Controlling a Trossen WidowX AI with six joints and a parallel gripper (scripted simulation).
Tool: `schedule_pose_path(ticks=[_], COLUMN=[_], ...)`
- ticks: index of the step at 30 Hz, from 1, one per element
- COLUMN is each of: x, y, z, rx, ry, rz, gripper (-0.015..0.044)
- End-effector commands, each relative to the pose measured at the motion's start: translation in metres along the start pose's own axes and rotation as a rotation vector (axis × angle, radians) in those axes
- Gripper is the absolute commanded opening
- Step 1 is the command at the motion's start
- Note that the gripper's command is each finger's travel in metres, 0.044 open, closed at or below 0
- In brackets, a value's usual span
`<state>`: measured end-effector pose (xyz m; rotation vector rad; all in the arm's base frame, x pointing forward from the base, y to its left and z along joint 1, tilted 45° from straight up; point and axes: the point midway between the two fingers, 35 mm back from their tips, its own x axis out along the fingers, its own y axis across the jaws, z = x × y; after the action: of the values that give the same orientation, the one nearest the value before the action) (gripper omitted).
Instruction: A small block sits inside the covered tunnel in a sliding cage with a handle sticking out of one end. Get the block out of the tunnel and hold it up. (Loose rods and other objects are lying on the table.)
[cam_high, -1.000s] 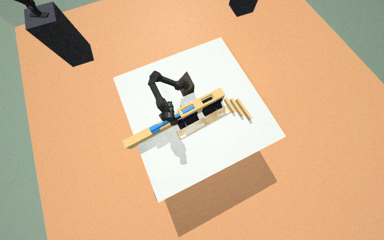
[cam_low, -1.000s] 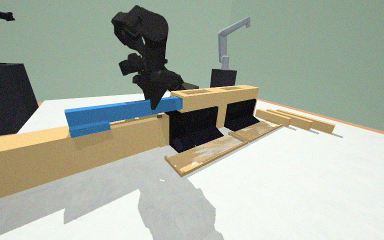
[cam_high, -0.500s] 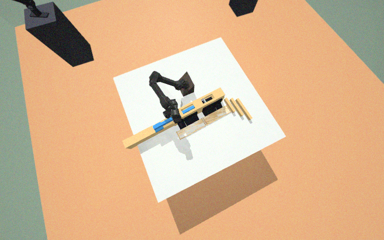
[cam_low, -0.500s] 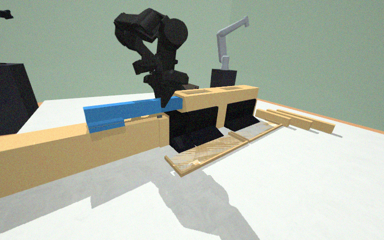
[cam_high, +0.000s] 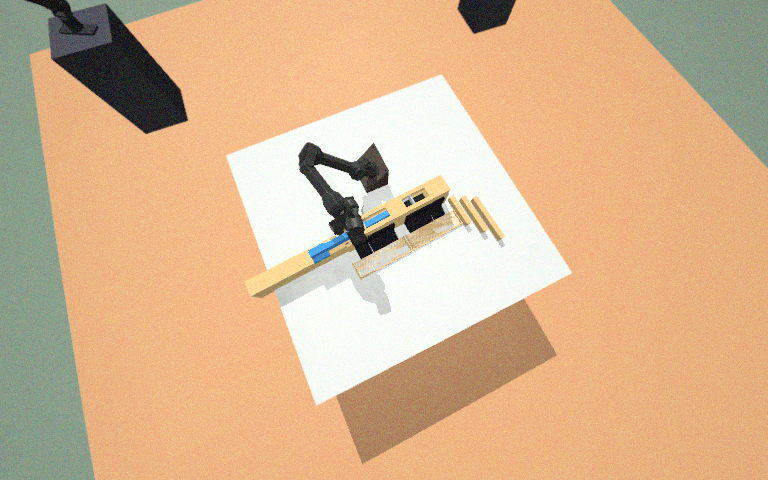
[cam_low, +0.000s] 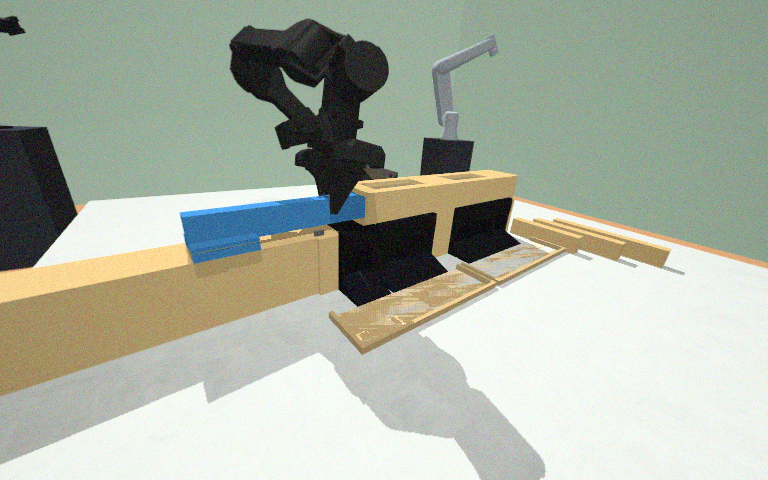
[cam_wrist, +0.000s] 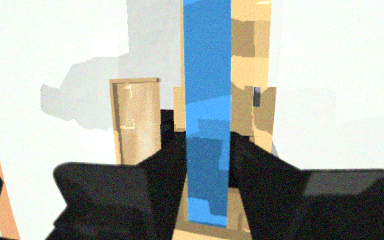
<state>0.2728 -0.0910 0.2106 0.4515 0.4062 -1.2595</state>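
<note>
The wrist view shows best what the other two partly hide: the fingers (cam_high: 357, 243) (cam_low: 336, 198) are drawn in on both sides of the blue bar (cam_high: 328, 246) (cam_low: 271, 217) (cam_wrist: 208, 100), mostly closed and gripping it. From the exterior, one dark fingertip covers part of the bar's near side, just beside the mouth of the wooden tunnel (cam_high: 398, 212) (cam_low: 441, 195).

The top view looks down through openings in the tunnel roof. Blue shows in the nearer one, and a small pale piece (cam_high: 407, 200) lies in the farther one; I cannot tell whether that is the block. The exterior view shows these openings only at a slant, but it does show the dark side windows and a grey arm (cam_low: 444, 90) in the background, which the top view leaves out.

Three loose rods (cam_high: 488, 217) (cam_low: 617, 243) lie beyond the tunnel's far end on the bench (cam_high: 453, 283) (cam_low: 566, 367) (cam_wrist: 325, 75), outside the wrist view. The block cannot be made out for certain in any view; nothing like it sits between the fingers, only the bar.
</note>
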Motion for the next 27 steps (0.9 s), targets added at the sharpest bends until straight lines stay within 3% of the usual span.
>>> schedule_pose_path(ticks=[1,9,17,23,27], x=[0.000,-0.004,-0.035,-0.021,-0.021], y=[0.000,0.001,0.008,0.006,0.006], z=[0.000,0.001,0.009,0.054,0.056], rx=[0.000,-0.003,-0.024,-0.025,-0.025], ry=[0.000,0.005,0.034,0.033,0.033], rz=[0.000,-0.001,-0.008,-0.008,-0.008], gripper=[0.0026,0.0236,0.0440,0.0440,0.0440])
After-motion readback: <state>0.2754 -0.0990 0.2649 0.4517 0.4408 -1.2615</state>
